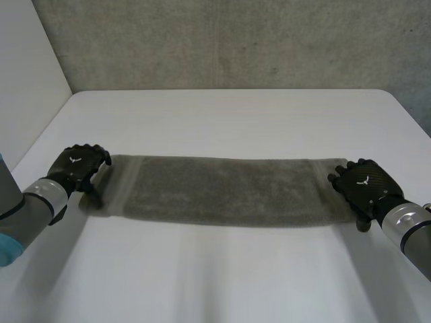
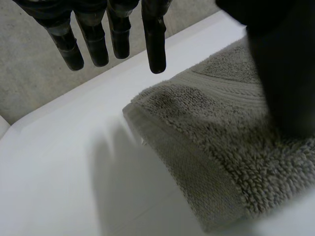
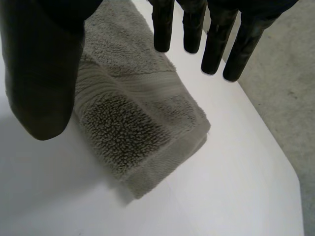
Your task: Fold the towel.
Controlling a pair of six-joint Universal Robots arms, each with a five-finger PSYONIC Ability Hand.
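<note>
The left hand [image 1: 79, 167] sits at the left end of the towel [image 1: 222, 190], low over the white surface [image 1: 222, 114]. In the left wrist view its fingers [image 2: 154, 44] hang straight and spread apart from the thumb [image 2: 290, 73], clamped on nothing. The fingertips are above bare surface just past the towel's corner [image 2: 147, 105], and the thumb is over the pile.

The towel is a long grey strip lying flat across the middle of the surface, running from one hand to the other. Its ends look doubled over, with a thick layered edge.

The right hand [image 1: 363, 183] is at the strip's right end. In the right wrist view its fingers [image 3: 214, 44] are straight and apart from the thumb [image 3: 42, 73], holding nothing. The towel's end corner [image 3: 142, 147] lies under the palm, between the thumb and the fingers.
</note>
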